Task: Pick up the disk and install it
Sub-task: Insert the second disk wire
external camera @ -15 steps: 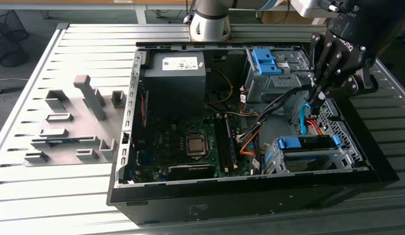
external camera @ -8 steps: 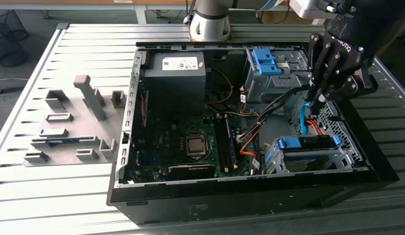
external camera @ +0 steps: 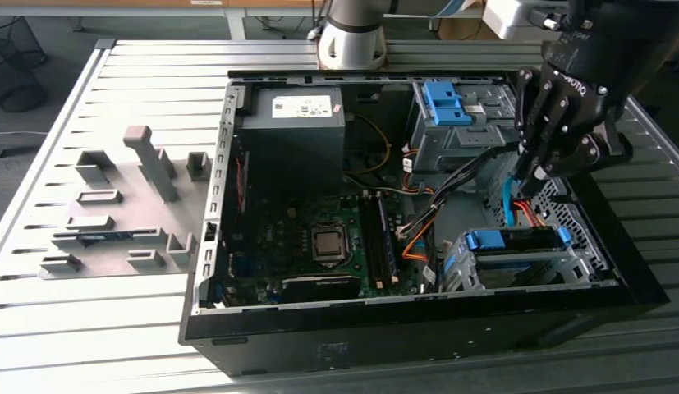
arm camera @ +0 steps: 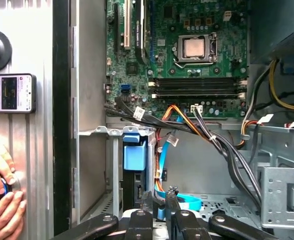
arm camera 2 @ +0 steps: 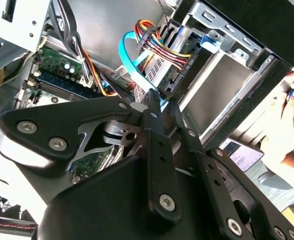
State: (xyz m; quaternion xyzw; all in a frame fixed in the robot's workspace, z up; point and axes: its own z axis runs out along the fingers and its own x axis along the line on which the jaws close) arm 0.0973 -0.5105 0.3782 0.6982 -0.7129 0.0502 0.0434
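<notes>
The gripper (external camera: 533, 176) hangs inside the open computer case (external camera: 317, 349) with its black fingers (arm camera 2: 154, 120) slightly open and holding nothing; in both wrist views their tips sit just beside a light-blue flat cable (arm camera 2: 129, 62). Beyond the fingertips, near but apart from them, the disk (external camera: 525, 267) with its blue rail (external camera: 516, 240) rests in the grey drive cage (external camera: 460, 267) at the case's corner. A person's hand (arm camera: 4, 200) lies outside the case wall, well apart from the fingers.

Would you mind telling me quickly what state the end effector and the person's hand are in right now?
End effector: slightly open, holding nothing, inside the open computer case.
Person's hand: resting outside the case; whether it holds anything cannot be told.
</notes>
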